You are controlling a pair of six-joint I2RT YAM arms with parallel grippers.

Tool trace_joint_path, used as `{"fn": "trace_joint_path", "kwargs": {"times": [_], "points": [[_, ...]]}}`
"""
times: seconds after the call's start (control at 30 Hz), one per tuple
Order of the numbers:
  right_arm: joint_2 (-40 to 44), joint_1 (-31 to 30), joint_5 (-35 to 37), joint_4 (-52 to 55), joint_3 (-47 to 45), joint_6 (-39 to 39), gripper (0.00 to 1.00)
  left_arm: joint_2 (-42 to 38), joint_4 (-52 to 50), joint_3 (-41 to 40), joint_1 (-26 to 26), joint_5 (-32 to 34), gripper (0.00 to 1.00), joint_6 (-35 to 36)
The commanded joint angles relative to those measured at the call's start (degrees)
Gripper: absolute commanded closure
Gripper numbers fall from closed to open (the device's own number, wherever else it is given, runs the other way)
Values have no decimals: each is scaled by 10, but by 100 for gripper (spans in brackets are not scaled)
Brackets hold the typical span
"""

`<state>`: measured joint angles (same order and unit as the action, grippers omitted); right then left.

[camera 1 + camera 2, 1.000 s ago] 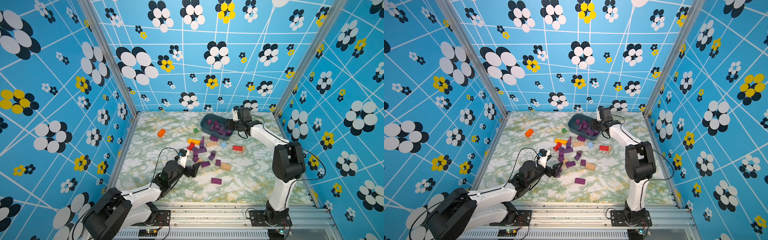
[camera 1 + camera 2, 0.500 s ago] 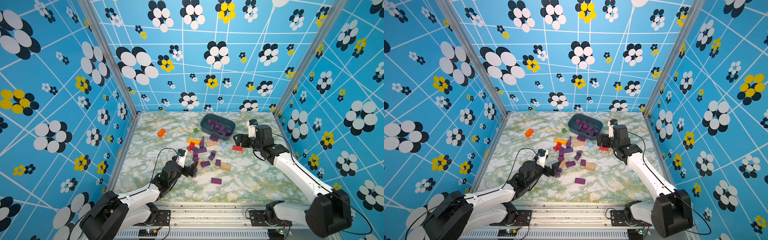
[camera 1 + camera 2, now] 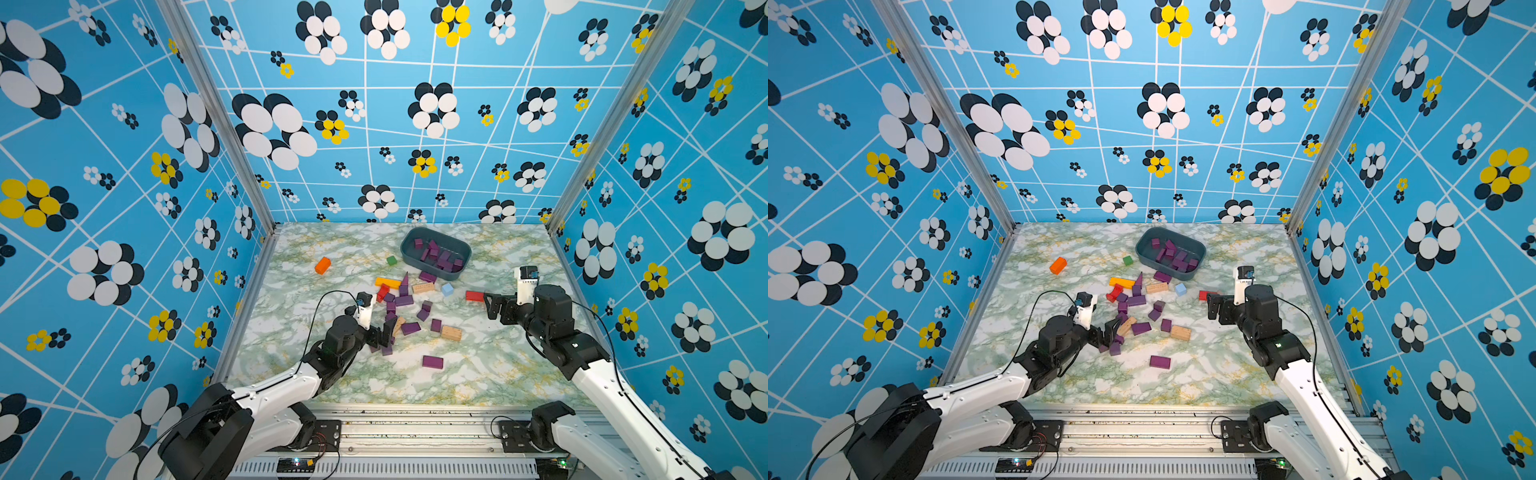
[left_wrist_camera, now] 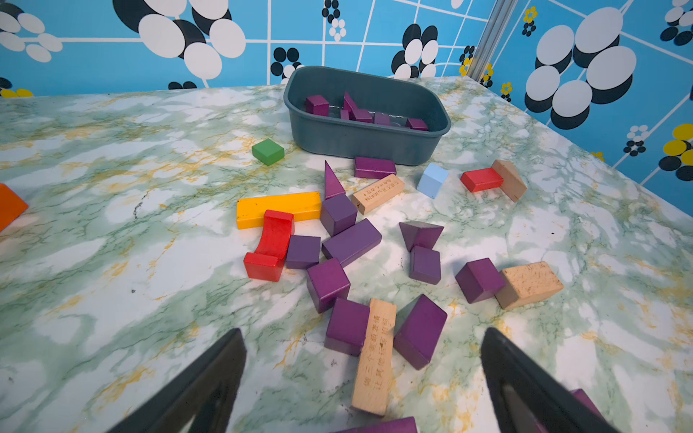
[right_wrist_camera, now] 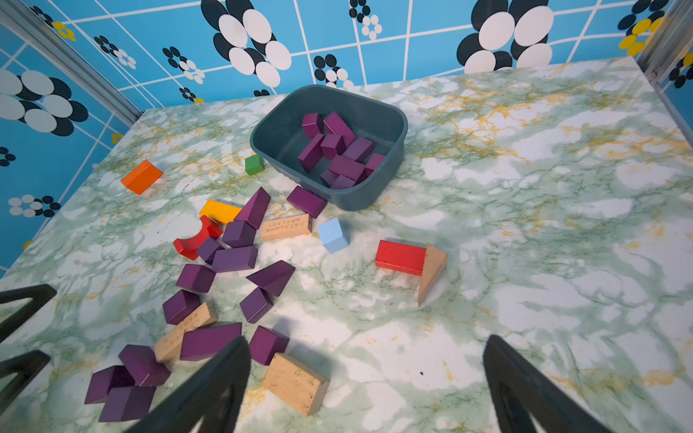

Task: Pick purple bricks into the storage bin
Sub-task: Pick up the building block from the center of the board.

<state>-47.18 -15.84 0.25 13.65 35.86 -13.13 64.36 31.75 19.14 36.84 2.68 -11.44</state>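
Right hand point(image 3: 489, 306) pulled back from storage bin point(image 3: 406, 250) toward right edge of worktop point(image 3: 498, 374), fingers apart, empty, left hand point(image 3: 383, 334) unmoved, spread over purple bricks point(image 3: 432, 361)

The tabletop point(image 3: 498, 374) is white marble print veined green and yellow. The walls point(image 3: 374, 124) are bright blue with white crossing lines and flowers of white-and-black or yellow-and-black ovals. The storage bin point(image 4: 356, 144) is plain dark teal-grey, and the purple bricks point(image 4: 350, 241) are dark purple. Beside them lie an orange block point(image 3: 322, 265), a green cube point(image 4: 267, 151), a yellow bar point(image 4: 279, 206), a red arch point(image 4: 275, 234), a red bar point(image 5: 400, 257), a light-blue cube point(image 5: 333, 234) and tan blocks point(image 4: 530, 283).
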Motion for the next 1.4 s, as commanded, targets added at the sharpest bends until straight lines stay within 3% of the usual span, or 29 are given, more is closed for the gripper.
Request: {"fn": "trace_joint_path", "kwargs": {"times": [0.0,0.27,0.5,0.77,0.97,1.13,1.37], "points": [[6,-1,-31,-26,-39,-32,1,14,-67,51,3,9,1,-16],[-42,-1,-90,-54,-67,-51,1,85,-196,146,0,41,1,-57],[-43,-1,-117,-123,-117,-87,1,181,-324,263,-9,16,1,-65],[-35,-1,-144,-149,-161,-96,1,274,-393,365,-23,2,0,-65],[-11,-1,-172,-177,-184,-85,1,340,-427,445,-25,-38,8,-72],[-3,-1,-200,-248,-223,-103,1,378,-445,488,-24,-28,10,-68],[-20,-1,-214,-337,-263,-116,1,432,-485,547,-23,-17,26,-57]]}}
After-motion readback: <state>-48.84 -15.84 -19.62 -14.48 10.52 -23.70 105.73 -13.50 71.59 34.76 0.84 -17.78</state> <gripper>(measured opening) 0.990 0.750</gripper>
